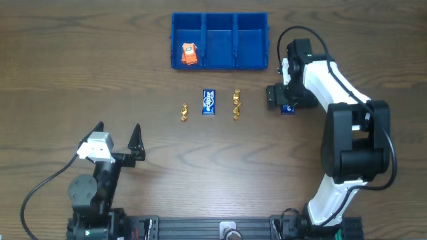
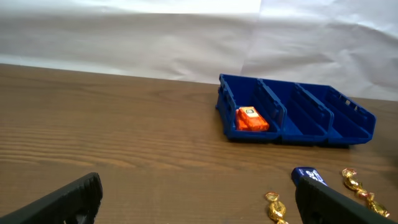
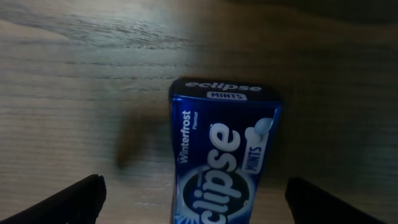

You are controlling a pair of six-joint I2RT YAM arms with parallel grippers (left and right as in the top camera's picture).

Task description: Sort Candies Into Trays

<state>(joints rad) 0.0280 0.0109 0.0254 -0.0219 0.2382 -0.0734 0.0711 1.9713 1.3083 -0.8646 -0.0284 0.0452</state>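
While the right claw [image 3: 198, 202] is held low over the table [image 1: 80, 67], its fingers are spread wide to either side of a blue mint pack [image 3: 221, 149]. The pack lies flat on the wood, just right of the blue tray [image 1: 220, 66], and nothing is clamped yet. Farther left, in a loose row before the tray, two further gold candies [image 1: 236, 98], a second blue pack [image 1: 209, 102] and a lone gold candy [image 1: 185, 112] are left on the wood. In the tray's left compartment two orange candies are already lodged; the middle and right compartments are seen bare. The left claw [image 1: 119, 128] is parked near its base, fingers apart and holding nothing, well away from the candies. The sorting may thus be judged barely begun: two pieces placed, five to be moved.
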